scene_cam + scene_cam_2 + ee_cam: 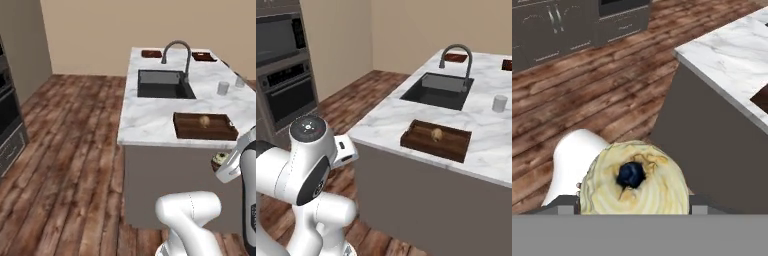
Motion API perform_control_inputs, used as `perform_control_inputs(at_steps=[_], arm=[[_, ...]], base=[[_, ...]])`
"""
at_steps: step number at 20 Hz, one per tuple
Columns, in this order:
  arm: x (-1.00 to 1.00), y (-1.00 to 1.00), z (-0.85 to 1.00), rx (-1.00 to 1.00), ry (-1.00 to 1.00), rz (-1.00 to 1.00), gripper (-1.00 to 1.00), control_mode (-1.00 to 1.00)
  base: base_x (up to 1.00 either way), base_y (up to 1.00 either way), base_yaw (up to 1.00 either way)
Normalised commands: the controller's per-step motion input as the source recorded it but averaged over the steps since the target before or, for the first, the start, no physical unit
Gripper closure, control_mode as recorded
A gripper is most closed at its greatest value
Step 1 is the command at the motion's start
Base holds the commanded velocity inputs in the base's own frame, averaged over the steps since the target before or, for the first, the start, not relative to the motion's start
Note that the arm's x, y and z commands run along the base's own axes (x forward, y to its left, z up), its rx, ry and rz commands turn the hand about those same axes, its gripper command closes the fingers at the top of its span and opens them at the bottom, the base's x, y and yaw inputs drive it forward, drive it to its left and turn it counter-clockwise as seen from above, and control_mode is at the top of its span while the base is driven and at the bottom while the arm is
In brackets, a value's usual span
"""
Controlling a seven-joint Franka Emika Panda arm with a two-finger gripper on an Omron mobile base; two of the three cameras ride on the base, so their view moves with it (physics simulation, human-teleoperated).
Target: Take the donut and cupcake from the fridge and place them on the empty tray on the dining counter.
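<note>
In the hand view, the cupcake (633,180), with its pale cream swirl and a dark berry in the middle, sits between my gripper's (633,201) fingers. The gripper is shut on it. From the left base view, the gripper (223,162) hangs with the cupcake (219,159) just below the dining counter's (150,120) near edge. The dark brown tray (186,129) (415,138) lies on the counter above it. A small tan round item (204,120) (437,134) rests in the tray; I cannot tell whether it is the donut. The fridge is out of view.
A dark inset sink (162,84) with a grey faucet (176,50) lies mid-counter. Two glasses (223,88) stand to its right. Small brown boards (151,53) lie at the far end. Ovens (288,90) line the left wall across open wood floor (65,150).
</note>
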Motion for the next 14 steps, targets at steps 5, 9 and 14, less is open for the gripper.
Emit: perform_control_inputs(at_steps=[5,9,14], arm=[[0.00,0.00,0.00,0.00,0.00,0.00,1.00,1.00],[0.00,0.00,0.00,0.00,0.00,0.00,1.00,1.00],[0.00,0.00,0.00,0.00,0.00,0.00,1.00,1.00]], base=[[0.00,-0.60,-0.33],[0.01,-1.00,-0.22],[0.21,-1.00,-0.19]])
